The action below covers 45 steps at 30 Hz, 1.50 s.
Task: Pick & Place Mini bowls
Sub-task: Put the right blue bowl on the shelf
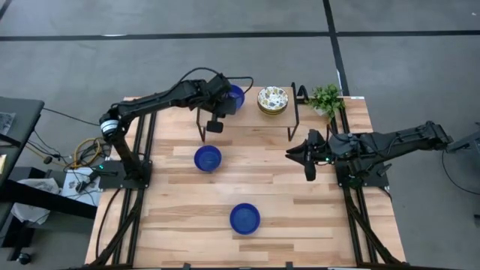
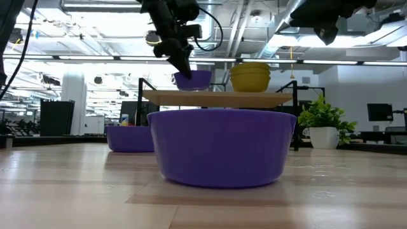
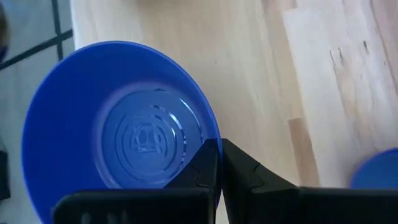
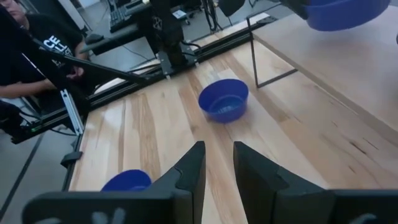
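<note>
Wooden shelf (image 1: 247, 120), upper centre: blue bowl (image 1: 235, 95) rim pinched by left gripper (image 1: 223, 101) (fingers clamped); should be released gently once seated flat.

You've got a wooden table (image 1: 300, 217) with a small raised shelf (image 1: 251, 118) on black legs at the back, and a potted plant (image 1: 325, 98) beside it. A person (image 4: 28, 59) in dark clothes, I think, sits off the table's edge.
</note>
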Each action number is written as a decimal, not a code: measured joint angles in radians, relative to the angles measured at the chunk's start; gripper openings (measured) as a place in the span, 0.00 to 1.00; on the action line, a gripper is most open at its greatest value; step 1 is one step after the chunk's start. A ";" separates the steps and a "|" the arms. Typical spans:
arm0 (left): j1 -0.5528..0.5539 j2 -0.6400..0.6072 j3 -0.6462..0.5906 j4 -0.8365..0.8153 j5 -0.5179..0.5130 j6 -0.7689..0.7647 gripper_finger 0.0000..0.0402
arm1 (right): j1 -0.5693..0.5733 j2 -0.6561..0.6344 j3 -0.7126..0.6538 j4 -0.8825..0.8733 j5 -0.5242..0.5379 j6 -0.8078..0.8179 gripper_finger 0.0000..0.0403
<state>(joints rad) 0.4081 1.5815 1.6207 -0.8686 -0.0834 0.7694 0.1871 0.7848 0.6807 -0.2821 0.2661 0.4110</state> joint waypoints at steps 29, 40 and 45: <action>0.026 0.034 -0.001 -0.004 0.033 -0.026 0.01 | 0.000 -0.006 0.001 -0.033 -0.005 -0.001 0.18; 0.026 0.034 -0.001 -0.004 0.032 -0.026 0.02 | 0.000 -0.108 0.002 -0.098 -0.004 -0.053 0.18; 0.026 0.034 -0.001 -0.004 0.032 -0.026 0.02 | 0.000 -0.162 0.002 -0.095 -0.004 -0.071 0.18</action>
<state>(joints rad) 0.4339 1.6154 1.6199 -0.8730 -0.0513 0.7429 0.1875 0.6229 0.6827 -0.3771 0.2623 0.3397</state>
